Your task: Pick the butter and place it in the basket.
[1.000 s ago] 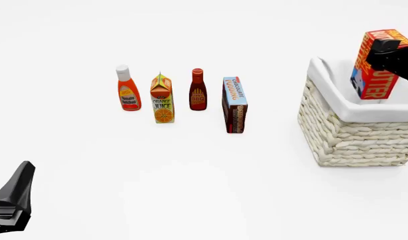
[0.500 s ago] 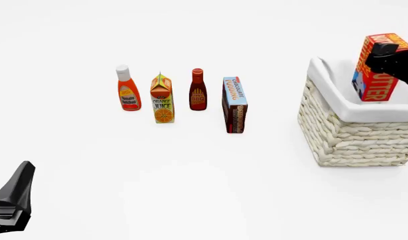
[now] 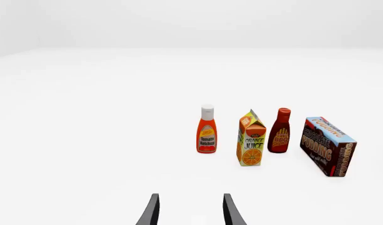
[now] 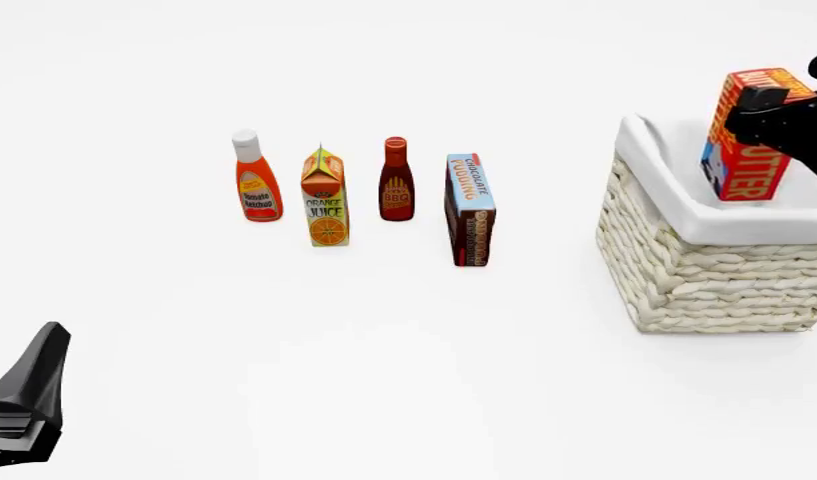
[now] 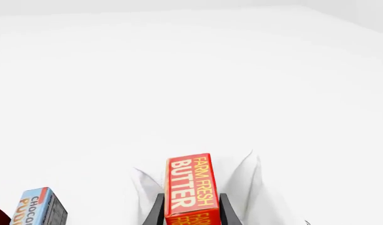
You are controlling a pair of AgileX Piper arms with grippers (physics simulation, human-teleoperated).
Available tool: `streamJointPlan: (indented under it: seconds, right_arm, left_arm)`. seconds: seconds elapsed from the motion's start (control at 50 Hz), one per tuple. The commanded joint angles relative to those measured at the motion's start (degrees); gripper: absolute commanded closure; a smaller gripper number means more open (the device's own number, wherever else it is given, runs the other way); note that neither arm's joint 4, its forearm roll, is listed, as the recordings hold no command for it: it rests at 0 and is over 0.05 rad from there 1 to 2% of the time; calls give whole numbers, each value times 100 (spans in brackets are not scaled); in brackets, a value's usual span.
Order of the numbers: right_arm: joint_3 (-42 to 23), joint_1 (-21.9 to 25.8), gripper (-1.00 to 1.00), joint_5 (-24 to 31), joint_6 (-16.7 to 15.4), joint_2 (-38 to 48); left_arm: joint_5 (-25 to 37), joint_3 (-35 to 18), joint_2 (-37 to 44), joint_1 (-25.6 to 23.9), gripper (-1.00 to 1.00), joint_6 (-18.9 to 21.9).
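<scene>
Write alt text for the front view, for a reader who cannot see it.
The right gripper holds the butter upright over the open basket at the table's right. Left of the basket, a ketchup bottle, juice carton, sauce bottle and pudding box stand in a row.

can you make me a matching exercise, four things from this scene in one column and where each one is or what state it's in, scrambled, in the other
Things:
1. butter
2. ketchup bottle
3. chocolate pudding box
4. left gripper

Places or states:
A. right end of the grocery row, nearest the basket
B. open, holding nothing, near side of the table
C. held upright in the right gripper above the basket
D. left end of the grocery row, beside the orange juice carton

Pairs: 1-C, 2-D, 3-A, 4-B
</scene>
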Motion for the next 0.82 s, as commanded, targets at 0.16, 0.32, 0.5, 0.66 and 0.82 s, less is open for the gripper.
streamJointPlan:
  seconds: [0.16,0.32,0.5,0.66,0.82]
  right_arm:
    - [-163,6,-100,-25,149,145]
    - [-107,120,-100,31,203,6]
    - [-124,127,-100,69,202,-22]
    - [-87,254,-100,172,273,-297]
    - [-66,805,-100,462,501,-1142]
  left_arm:
    - [0,0,0,0,-100,0]
    - [0,0,0,0,-100,0]
    - [0,0,0,0,-100,0]
    - [0,0,0,0,-100,0]
    - [0,0,0,0,-100,0]
